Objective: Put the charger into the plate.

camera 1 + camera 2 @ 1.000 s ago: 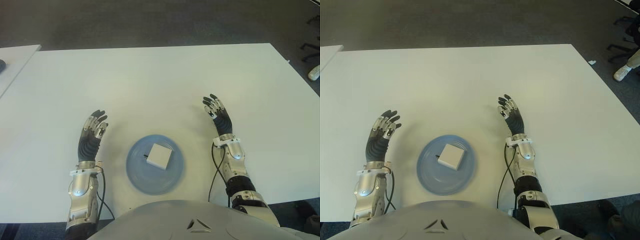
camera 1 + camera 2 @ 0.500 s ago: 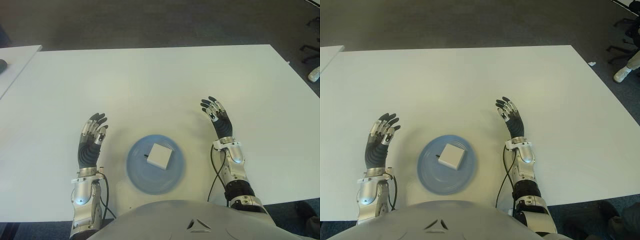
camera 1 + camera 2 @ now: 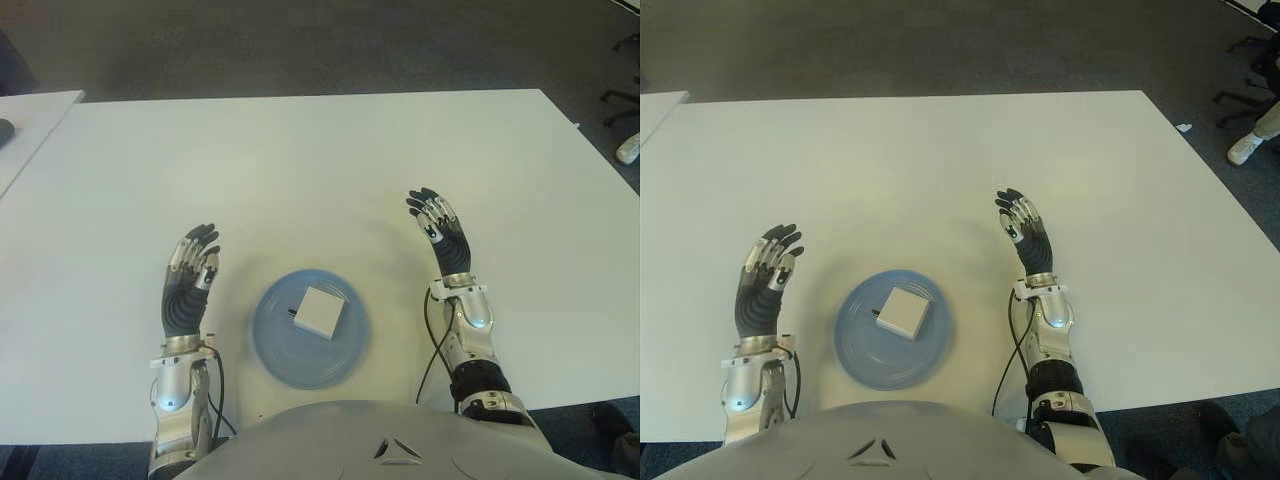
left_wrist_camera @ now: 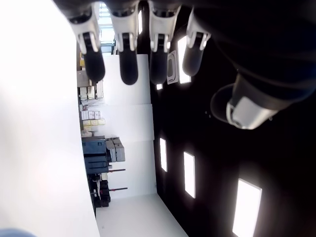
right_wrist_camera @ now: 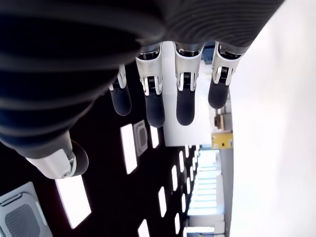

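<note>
White table (image 3: pixel 300 170), second white table (image 3: pixel 30 120) to its left, dark carpet floor (image 3: pixel 300 45)

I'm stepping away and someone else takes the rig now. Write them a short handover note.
Left robot hand: open, empty, left of the plate.
Right robot hand: open, empty, right of the plate.
The white charger lies inside the blue plate, on the white table near the robot's body.
Done: charger is in the plate.
Left: apparently nothing.
</note>
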Motion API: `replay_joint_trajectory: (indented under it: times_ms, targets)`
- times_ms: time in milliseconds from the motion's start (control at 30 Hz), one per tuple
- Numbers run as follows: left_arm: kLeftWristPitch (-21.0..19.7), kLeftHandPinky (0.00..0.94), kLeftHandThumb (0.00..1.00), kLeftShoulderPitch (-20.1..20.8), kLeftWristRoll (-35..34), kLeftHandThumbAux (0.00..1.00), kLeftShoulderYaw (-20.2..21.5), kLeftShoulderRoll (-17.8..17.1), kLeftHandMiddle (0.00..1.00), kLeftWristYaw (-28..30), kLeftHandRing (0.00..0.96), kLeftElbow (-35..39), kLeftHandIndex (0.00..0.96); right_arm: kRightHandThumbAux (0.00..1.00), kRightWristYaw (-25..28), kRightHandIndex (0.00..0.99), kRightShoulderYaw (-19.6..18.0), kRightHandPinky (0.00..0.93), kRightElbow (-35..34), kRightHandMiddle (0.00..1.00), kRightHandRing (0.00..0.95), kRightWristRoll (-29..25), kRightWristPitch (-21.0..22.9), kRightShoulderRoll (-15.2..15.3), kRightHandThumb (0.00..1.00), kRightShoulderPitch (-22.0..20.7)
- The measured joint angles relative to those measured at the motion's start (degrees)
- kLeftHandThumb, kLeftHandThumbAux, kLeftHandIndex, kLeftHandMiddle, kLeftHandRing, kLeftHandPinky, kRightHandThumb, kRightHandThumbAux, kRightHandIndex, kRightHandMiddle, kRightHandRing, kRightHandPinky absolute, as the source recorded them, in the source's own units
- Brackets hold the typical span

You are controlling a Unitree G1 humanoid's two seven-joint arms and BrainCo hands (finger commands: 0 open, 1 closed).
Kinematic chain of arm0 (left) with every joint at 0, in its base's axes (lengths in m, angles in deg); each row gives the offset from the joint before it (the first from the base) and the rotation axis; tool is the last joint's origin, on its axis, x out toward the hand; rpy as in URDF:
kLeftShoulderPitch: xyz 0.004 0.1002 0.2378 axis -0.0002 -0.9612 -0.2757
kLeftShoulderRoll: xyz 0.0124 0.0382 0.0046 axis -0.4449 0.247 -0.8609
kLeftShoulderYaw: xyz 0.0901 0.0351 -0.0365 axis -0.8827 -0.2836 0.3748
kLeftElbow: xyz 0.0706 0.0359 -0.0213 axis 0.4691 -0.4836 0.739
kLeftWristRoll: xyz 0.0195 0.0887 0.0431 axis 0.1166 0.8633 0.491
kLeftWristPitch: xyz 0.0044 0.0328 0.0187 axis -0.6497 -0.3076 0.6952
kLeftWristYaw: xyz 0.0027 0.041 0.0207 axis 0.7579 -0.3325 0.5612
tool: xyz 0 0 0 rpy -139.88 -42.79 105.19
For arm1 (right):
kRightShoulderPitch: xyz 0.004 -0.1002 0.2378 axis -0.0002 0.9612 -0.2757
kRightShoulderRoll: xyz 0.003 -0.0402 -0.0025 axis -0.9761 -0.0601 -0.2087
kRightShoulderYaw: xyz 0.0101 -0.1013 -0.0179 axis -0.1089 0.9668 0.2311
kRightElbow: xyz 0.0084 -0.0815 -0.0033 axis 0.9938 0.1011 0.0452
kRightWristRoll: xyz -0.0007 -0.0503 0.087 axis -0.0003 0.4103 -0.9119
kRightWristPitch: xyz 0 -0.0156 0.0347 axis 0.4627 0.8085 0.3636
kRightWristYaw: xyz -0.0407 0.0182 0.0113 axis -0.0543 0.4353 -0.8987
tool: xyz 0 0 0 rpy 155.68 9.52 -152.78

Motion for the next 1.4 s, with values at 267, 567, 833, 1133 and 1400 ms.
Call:
replay_joint_trajectory:
  times_ms: [267, 567, 833, 1133, 1400]
  targets:
    - [-7.53, 0.203, 0.278, 0.10, 2.63, 0.502, -0.39, 1.83, 0.182, -4.28, 0.181, 3.78, 0.163, 0.530, -0.33, 0.133, 0.21, 0.136, 0.76, 0.188, 0.158, 0.84, 0.02, 0.41, 0.248, -0.64]
    - [-14.43, 0.169, 0.277, 0.18, 3.69, 0.518, -0.45, 3.03, 0.171, -6.85, 0.165, 6.42, 0.145, 0.557, -1.56, 0.114, 1.50, 0.084, -0.72, 0.159, 0.122, 2.22, 1.90, 0.54, 0.215, 0.22]
    - [-16.59, 0.168, 0.278, 0.18, 3.91, 0.527, -0.48, 3.38, 0.166, -7.12, 0.157, 6.66, 0.139, 0.575, -2.59, 0.097, 2.58, 0.062, -2.61, 0.136, 0.098, 3.22, 5.16, 0.75, 0.206, 1.75]
    - [-19.66, 0.140, 0.276, 0.61, 3.80, 0.534, -0.53, 3.42, 0.152, -7.11, 0.138, 6.83, 0.129, 0.603, -4.66, 0.081, 4.03, 0.070, -6.21, 0.118, 0.086, 5.60, 10.68, 1.30, 0.190, 3.37]
    - [-21.80, 0.126, 0.268, 1.50, 2.74, 0.574, -0.41, 2.02, 0.129, -5.72, 0.110, 6.55, 0.132, 0.626, -5.04, 0.075, 4.49, 0.033, -9.25, 0.119, 0.078, 5.55, 16.68, 1.42, 0.195, 3.88]
